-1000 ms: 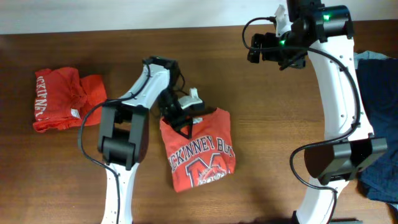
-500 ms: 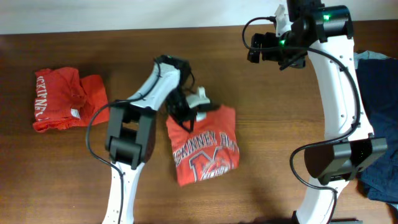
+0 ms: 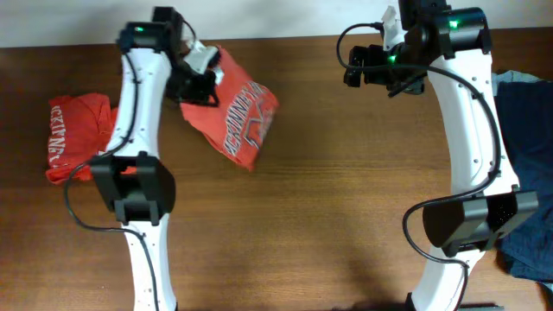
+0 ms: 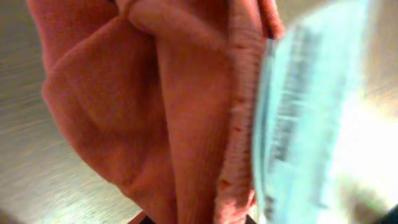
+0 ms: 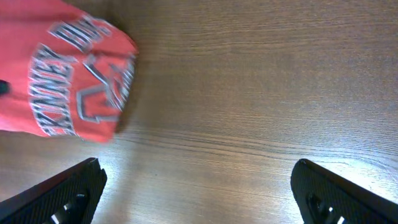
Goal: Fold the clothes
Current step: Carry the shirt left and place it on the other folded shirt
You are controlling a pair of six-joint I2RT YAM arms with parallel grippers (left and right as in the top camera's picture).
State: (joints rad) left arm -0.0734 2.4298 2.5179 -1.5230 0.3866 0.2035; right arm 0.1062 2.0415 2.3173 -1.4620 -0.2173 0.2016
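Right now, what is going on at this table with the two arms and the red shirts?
The left gripper is shut on one edge of a folded red-orange shirt, which seems lifted off the table near its far side. A second folded shirt lies at the left end. The right gripper is open and empty over bare wood. A dark blue cloth sits at the right edge.

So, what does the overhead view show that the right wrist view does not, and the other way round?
Only overhead: the left tool gripping the lettered shirt at its edge, a second red-orange shirt lying at the left, and dark blue cloth at the right. Only right wrist: the right tool plainly open, with bare table between its fingers. Both: the lettered shirt and the wooden table.
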